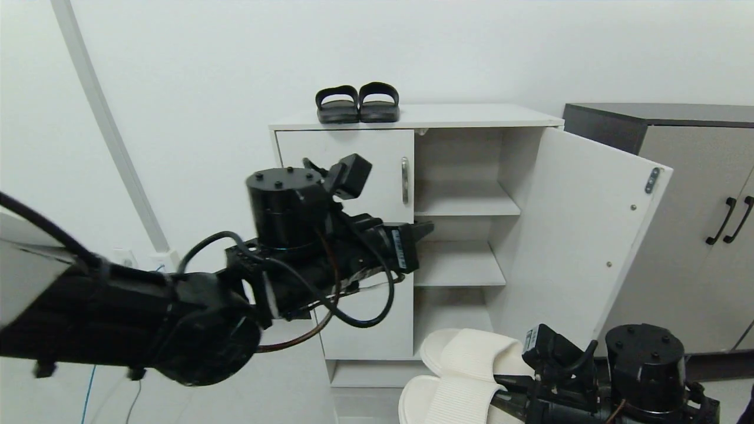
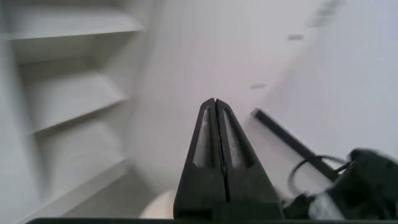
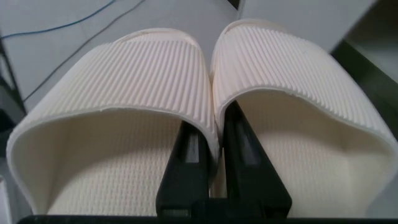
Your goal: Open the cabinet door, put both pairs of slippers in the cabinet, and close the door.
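A white cabinet (image 1: 471,115) stands against the wall, its right door (image 1: 577,235) swung open and its left door (image 1: 353,171) closed. Two bare shelves (image 1: 465,206) show inside, also in the left wrist view (image 2: 68,93). A pair of black slippers (image 1: 357,103) sits on the cabinet top. My left gripper (image 1: 425,228) (image 2: 215,106) is shut on nothing, held in front of the opening at middle-shelf height. Low in front of the cabinet, my right gripper (image 3: 219,127) is shut on the touching inner sides of a pair of cream ribbed slippers (image 1: 459,365) (image 3: 149,81).
A grey cabinet (image 1: 695,224) with black handles stands right of the open door. A white conduit (image 1: 106,118) runs down the wall at the left, with a wall socket (image 1: 123,256) and thin cables near the floor below it.
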{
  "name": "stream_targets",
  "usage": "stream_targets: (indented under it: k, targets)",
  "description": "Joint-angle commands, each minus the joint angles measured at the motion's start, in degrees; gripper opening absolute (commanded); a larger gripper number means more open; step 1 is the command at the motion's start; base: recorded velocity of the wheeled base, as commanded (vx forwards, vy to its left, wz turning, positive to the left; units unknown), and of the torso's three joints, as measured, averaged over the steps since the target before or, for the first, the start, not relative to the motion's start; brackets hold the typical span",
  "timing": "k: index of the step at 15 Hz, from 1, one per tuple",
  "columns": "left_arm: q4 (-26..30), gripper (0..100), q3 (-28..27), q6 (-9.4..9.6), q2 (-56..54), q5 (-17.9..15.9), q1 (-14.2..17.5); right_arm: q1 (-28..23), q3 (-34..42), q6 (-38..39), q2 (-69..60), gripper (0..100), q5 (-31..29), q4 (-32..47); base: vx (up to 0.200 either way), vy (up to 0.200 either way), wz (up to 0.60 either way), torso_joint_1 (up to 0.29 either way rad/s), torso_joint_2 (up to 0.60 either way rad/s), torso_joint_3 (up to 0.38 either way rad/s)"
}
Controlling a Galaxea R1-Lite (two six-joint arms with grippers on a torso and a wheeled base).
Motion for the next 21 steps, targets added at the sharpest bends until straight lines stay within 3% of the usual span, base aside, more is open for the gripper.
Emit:
stream_targets:
  k: [1, 3, 4, 5, 6, 7, 8, 9, 11, 14, 17, 19, 21]
  targets:
    - [0.3, 0, 12.7, 3.22, -15.7, 4.6, 1.2, -0.6, -0.4, 0.0, 1.5, 0, 0.2, -0.5, 0.000, 0.000, 0.00, 0.000, 0.00, 0.000]
    - [1.8, 0, 21.5, 4.54, -27.8, 7.7, 1.2, -0.8, -0.5, 0.0, 1.5, 0, 0.2, -0.5, 0.000, 0.000, 0.00, 0.000, 0.00, 0.000]
    - [6.0, 0, 25.3, 6.56, -33.7, 11.6, 1.1, -0.8, -0.5, 0.0, 1.5, 0, 0.1, -0.5, 0.000, 0.000, 0.00, 0.000, 0.00, 0.000]
    - [10.5, 0, 27.8, 10.43, -38.8, 15.9, 1.2, -0.8, -0.5, 0.0, 1.5, 0, 0.1, -0.5, 0.000, 0.000, 0.00, 0.000, 0.00, 0.000]
    - [14.5, 0, 30.1, 13.60, -44.5, 18.9, 3.2, -0.9, -0.4, 0.0, 1.5, 0, 0.1, -0.5, 0.000, 0.000, 0.00, 0.000, 0.00, 0.000]
    - [17.5, 0, 31.9, 15.35, -50.1, 19.6, 7.6, -0.9, -0.4, 0.1, 1.5, 0, 0.1, -0.5, 0.000, 0.000, 0.00, 0.000, 0.00, 0.000]
    - [20.2, 0, 33.4, 16.06, -54.5, 19.7, 10.9, -1.3, -0.5, 0.1, 1.5, 0, 0.1, -0.5, 0.000, 0.000, 0.00, 0.000, 0.00, 0.000]
    - [26.6, 0, 35.4, 16.23, -62.1, 19.9, 15.1, -1.4, -0.5, 0.1, 1.5, 0, 0.1, -0.6, 0.000, 0.000, 0.00, 0.000, 0.00, 0.000]
    - [36.3, 0, 37.1, 17.90, -72.8, 20.4, 20.0, -1.6, -0.8, 0.1, 1.5, 0, 0.1, -0.9, 0.000, 0.000, 0.00, 0.000, 0.00, 0.000]
    - [46.8, 0, 40.5, 18.17, -88.5, 21.8, 26.8, -1.6, -0.8, 0.0, 1.5, 0, 0.1, -0.9, 0.000, 0.000, 0.00, 0.000, 0.00, 0.000]
    - [50.9, 0, 45.5, 17.99, -97.6, 22.4, 32.6, -1.5, -0.7, -0.1, 1.3, 0, -0.6, -1.1, 0.000, 0.000, 0.00, 0.000, 0.00, 0.000]
    - [46.8, 0, 49.6, 17.73, -97.6, 23.3, 32.7, -1.4, -0.6, 0.0, 1.3, 0, -0.7, -1.7, 0.000, 0.000, 0.00, 0.000, 0.00, 0.000]
    - [47.5, 0, 51.7, 17.46, -97.6, 21.8, 32.7, -1.4, -0.6, 0.0, 1.4, 0, -0.7, -1.7, 0.000, 0.000, 0.00, 0.000, 0.00, 0.000]
